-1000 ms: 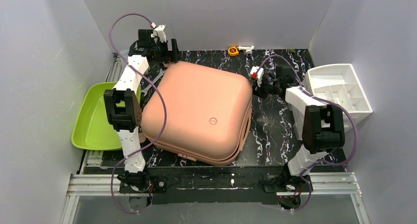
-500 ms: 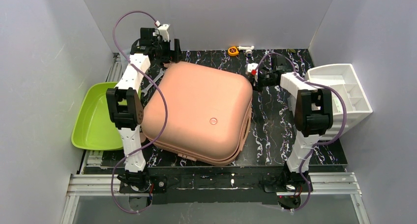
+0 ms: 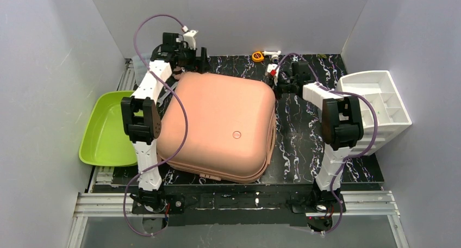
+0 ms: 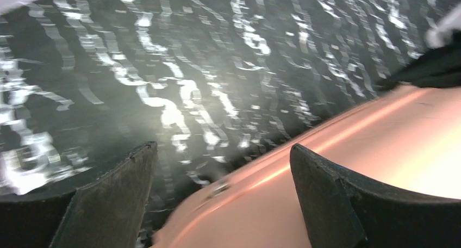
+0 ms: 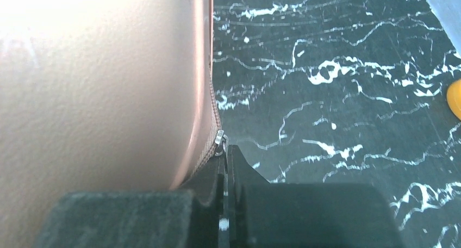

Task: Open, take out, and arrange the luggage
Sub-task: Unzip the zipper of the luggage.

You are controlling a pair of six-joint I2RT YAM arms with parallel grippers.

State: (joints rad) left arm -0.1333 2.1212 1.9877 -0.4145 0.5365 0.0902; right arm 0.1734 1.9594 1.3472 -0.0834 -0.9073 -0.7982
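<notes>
The salmon-pink luggage [image 3: 223,125] lies flat and closed in the middle of the black marbled table. My right gripper [image 3: 277,86] sits at its far right corner. In the right wrist view it [image 5: 225,150] is shut on the zipper pull [image 5: 220,139], which sits on the zip band beside the pink shell [image 5: 98,79]. My left gripper [image 3: 202,59] hovers at the far left corner. In the left wrist view it [image 4: 223,155] stands wide open over the shell's edge [image 4: 380,150], nothing between its fingers.
A lime-green tray [image 3: 103,131] sits off the table's left side. A white compartment organizer [image 3: 375,104] stands at the right. A small orange object [image 3: 257,56] and a white piece [image 3: 272,54] lie near the back wall.
My right gripper, still shut, has shifted slightly left and back at the luggage's far right corner. The left gripper has shifted right along the back edge. The luggage has turned slightly.
</notes>
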